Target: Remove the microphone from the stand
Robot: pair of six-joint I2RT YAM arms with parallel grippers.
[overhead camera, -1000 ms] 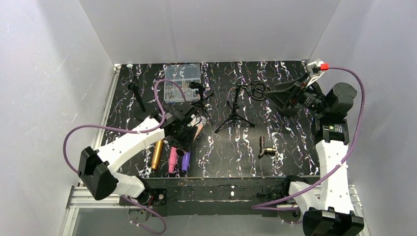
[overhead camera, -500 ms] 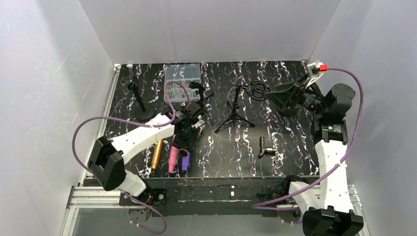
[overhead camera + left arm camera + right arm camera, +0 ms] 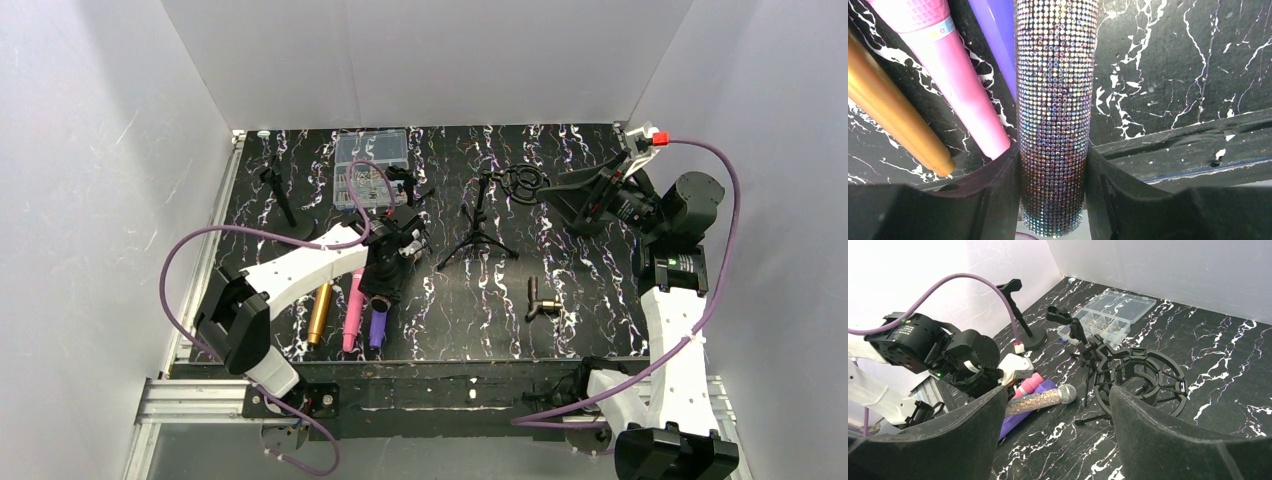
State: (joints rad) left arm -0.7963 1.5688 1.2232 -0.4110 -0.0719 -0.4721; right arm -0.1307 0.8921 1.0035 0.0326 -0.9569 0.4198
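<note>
Left hand (image 3: pixel 1053 156) around glittery microphone (image 3: pixel 1055 75), pink microphone (image 3: pixel 955 85) alongside.

No text, brand or number can be read anywhere in these views. The nearest thing to lettering is on the pink tapered plastic microphone (image 3: pixel 965 100) lying on the black, white-veined marble-pattern counter (image 3: pixel 1168 75). Its pale blue collar band (image 3: pixel 937 34) carries a few small yellowish marks, seen from the left wrist, but they are too blurred and cut off to make out.
</note>
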